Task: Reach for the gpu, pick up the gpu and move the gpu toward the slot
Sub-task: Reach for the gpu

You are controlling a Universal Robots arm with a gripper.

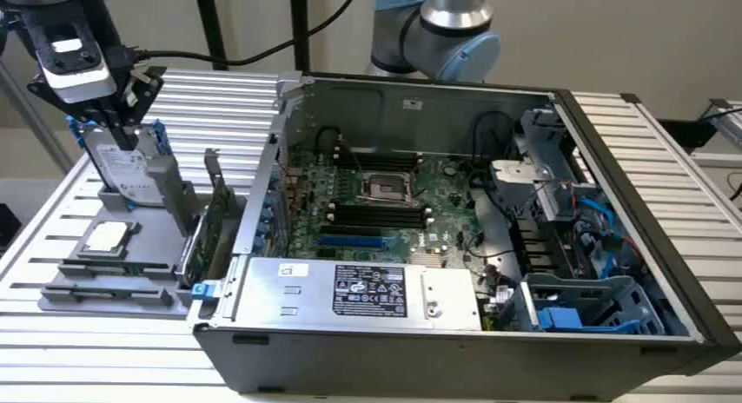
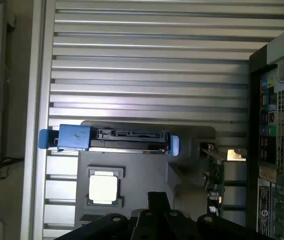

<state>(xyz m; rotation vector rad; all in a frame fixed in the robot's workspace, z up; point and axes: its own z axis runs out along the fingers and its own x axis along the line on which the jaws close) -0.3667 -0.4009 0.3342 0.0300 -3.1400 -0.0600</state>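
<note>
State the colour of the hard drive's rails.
Blue rails, seen best in the wrist view.

No wording is being made out anywhere: print on the black label (image 1: 370, 290) of the near power supply (image 1: 450, 292) is being left unread, too small.

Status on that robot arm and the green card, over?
Gripper above the hard drive, clear of the gpu. Gpu upright in the gray rack, beside the computer case. Hard drive stands closest to the gripper.
</note>
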